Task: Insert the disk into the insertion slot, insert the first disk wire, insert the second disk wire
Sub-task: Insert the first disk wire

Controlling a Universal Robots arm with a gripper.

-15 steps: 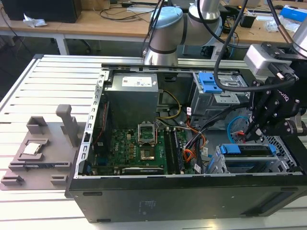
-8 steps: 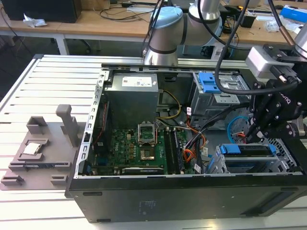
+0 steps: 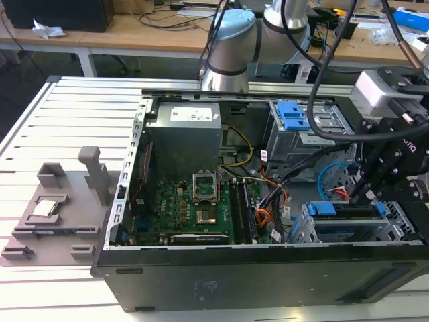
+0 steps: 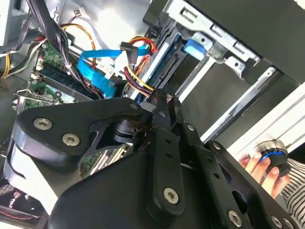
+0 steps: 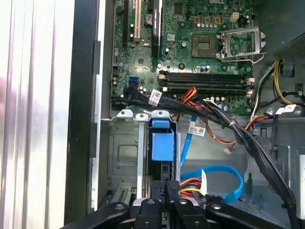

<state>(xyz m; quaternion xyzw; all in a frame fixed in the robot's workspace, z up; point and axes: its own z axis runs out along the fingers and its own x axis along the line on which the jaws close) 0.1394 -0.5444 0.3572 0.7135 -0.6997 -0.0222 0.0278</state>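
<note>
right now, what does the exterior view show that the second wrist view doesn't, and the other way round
Exterior view adds: the grey fixture plate on the table at that view's left, and the power supply inside the case. Second wrist view adds: a hand at a blue-ringed knob. Both share: the pincer close to the blue cable, near the insertion slot.

Arm [image 3: 231, 47]: silver-grey tubular joints with one pale blue end cap, seen in the exterior view. Black cables [image 3: 322, 80] loop from it toward 3 o'clock. Pale grey box [image 3: 381, 90], rounded corners, at 12 o'clock of the gripper [image 3: 358, 191]. Gripper: matt black linkage bars, white lettering on housing; silver socket-head screws [image 4: 70, 139] [image 5: 212, 207] in both wrist views.
</note>
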